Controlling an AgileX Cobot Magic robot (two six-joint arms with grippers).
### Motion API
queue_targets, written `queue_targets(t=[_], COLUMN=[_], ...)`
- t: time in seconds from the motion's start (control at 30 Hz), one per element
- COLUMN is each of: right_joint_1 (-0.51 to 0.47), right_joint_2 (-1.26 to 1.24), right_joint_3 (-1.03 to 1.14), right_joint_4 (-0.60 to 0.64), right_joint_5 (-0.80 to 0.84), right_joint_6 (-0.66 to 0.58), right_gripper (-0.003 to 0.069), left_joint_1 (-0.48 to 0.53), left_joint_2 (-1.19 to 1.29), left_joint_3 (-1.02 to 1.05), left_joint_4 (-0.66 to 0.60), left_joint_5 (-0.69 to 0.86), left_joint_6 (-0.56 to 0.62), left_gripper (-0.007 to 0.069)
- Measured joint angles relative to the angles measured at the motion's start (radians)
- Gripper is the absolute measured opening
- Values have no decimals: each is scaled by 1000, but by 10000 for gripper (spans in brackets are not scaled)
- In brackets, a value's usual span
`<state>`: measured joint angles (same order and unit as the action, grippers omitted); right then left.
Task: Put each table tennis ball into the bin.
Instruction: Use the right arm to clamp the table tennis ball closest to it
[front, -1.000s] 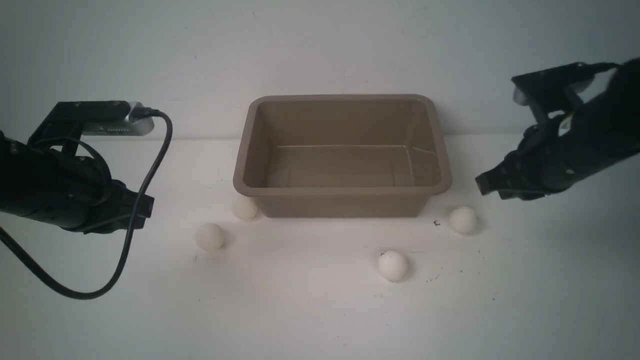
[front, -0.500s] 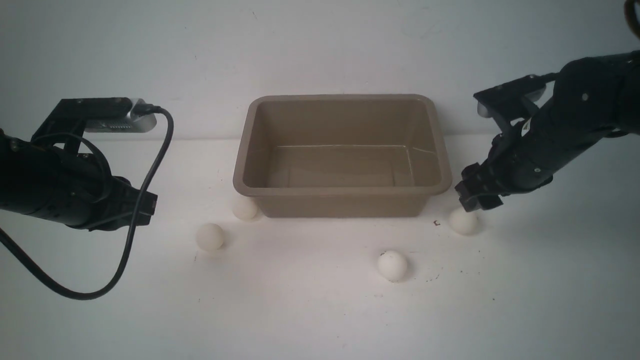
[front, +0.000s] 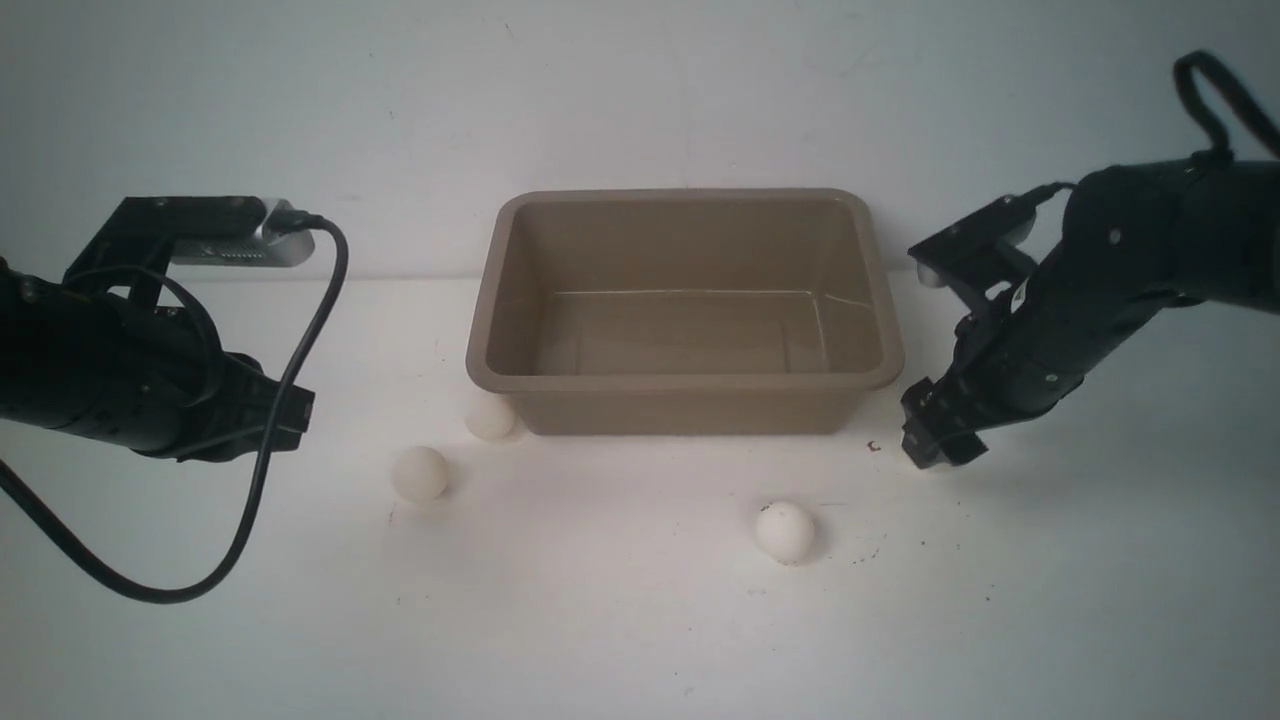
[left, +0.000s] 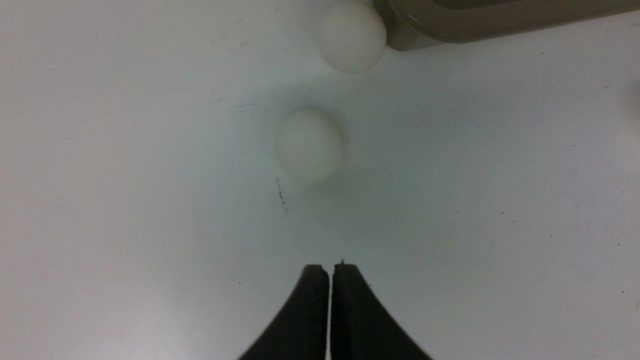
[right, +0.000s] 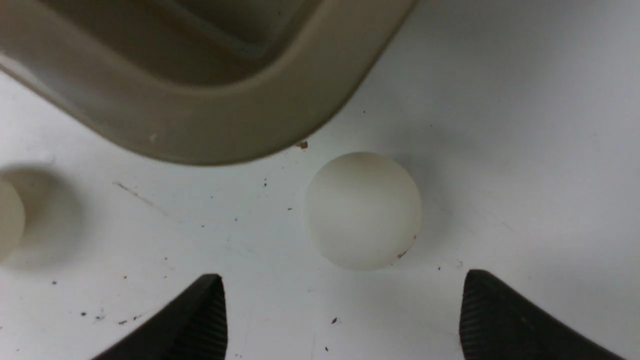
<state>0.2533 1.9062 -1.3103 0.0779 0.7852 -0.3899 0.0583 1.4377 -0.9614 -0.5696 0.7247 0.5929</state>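
Observation:
The taupe bin (front: 685, 382) stands empty at the table's middle. On the table lie white table tennis balls: one (front: 490, 418) against the bin's front left corner, one (front: 420, 473) a little nearer, one (front: 785, 531) with a dark mark in front. My right gripper (front: 935, 445) is low by the bin's front right corner and hides another ball there. In the right wrist view that ball (right: 363, 210) lies just beyond my open right gripper (right: 342, 282), not between the fingers (right: 205, 310). My left gripper (left: 330, 270) is shut and empty, short of the two left balls (left: 310, 145).
A black cable (front: 290, 400) loops down from the left arm over the table's left side. A white wall rises right behind the bin. Small dark specks (front: 873, 446) dot the table near the bin's front right corner.
My right arm has swung left and down to the ball by the bin's front right corner, and its jaws have opened wide. The left arm has barely moved.

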Motion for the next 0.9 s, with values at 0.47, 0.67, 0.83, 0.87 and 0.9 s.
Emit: queue_targets(t=[0.47, 0.67, 0.83, 0.87, 0.9], right_joint_1=[0, 0, 0, 0, 0], right_joint_2=[115, 138, 147, 147, 147], right_joint_3=[-65, -101, -105, -107, -108], right_joint_4=[0, 0, 0, 4, 8], right_joint_5=[-44, -45, -23, -10, 9], right_joint_6=[-24, -24, -5, -3, 0], right_gripper=[566, 494, 348, 351, 356], left_joint_1=[0, 0, 0, 0, 0], left_joint_2=[0, 0, 0, 0, 0], left_joint_3=[0, 0, 0, 0, 0], left_joint_4=[0, 0, 0, 0, 0], left_joint_5=[0, 0, 0, 0, 0], left_joint_6=[7, 7, 12, 15, 15], left_gripper=[-4, -4, -4, -4, -4])
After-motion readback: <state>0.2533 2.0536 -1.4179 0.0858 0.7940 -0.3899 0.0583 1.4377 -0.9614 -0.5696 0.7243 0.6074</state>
